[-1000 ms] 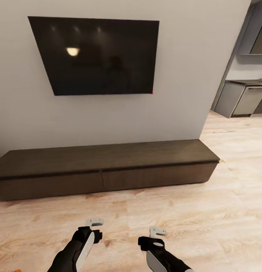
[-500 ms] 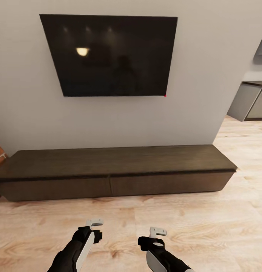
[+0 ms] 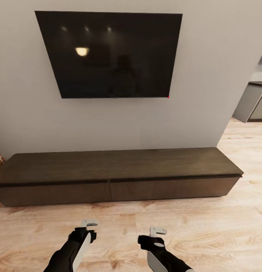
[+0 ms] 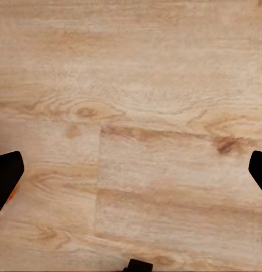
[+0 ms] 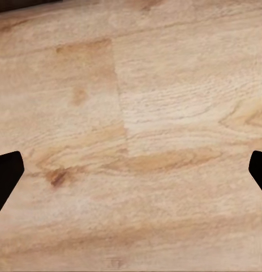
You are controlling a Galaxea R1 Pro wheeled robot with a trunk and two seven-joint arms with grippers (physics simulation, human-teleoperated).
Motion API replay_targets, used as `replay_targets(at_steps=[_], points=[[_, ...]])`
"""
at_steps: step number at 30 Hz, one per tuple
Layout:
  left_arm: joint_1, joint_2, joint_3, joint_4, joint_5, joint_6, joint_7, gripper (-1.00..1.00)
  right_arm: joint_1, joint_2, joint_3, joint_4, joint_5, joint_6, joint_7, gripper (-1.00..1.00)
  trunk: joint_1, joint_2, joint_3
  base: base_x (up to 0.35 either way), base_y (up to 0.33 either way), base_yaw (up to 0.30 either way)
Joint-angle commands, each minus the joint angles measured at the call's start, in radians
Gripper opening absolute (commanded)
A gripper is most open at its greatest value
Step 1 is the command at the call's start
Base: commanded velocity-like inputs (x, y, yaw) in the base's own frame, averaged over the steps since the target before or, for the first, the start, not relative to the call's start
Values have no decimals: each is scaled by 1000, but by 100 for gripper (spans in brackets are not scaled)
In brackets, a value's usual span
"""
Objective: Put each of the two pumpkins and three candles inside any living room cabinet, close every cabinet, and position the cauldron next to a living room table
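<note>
Change: view shifted since a second ago, so cabinet (image 3: 116, 175) sat more centred; both arms kept low.
Left hand (image 3: 89, 223): fingers spread, holding nothing, above wood floor (image 3: 206, 230).
Right hand (image 3: 157, 229): fingers spread, holding nothing, above floor.
Cabinet: against wall beyond both hands, both drawer fronts shut, top bare.
Television (image 3: 110, 54): on wall above cabinet.

- Pale wood-plank floor (image 4: 136, 85) across the whole frame, with knots and darker streaks in the grain.
- Seam between boards (image 4: 99, 170) running through the lower half.
- Two dark fingertips (image 4: 5, 177) of the left gripper (image 4: 131, 175) at opposite edges, spread wide, nothing between them.
- Small dark part (image 4: 137, 265) at the edge, unidentifiable.
</note>
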Motion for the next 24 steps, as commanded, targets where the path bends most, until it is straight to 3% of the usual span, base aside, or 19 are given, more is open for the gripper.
replay_targets(at_steps=[1,8,24], points=[[0,1,-3,-1,5,-3,10,100,-1,-1,10,-2,-3,-1,-3,100,0,0,-1,0,0,0],[4,-31,-11,-33,-15,-43,-28,100,4,2,20,34,12,-40,36,100,0,0,-1,7,0,0],[4,-36,-9,-47,-14,-66,-100,100,7,1,22,35,14,-130,53,100,0,0,-1,130,0,0]])
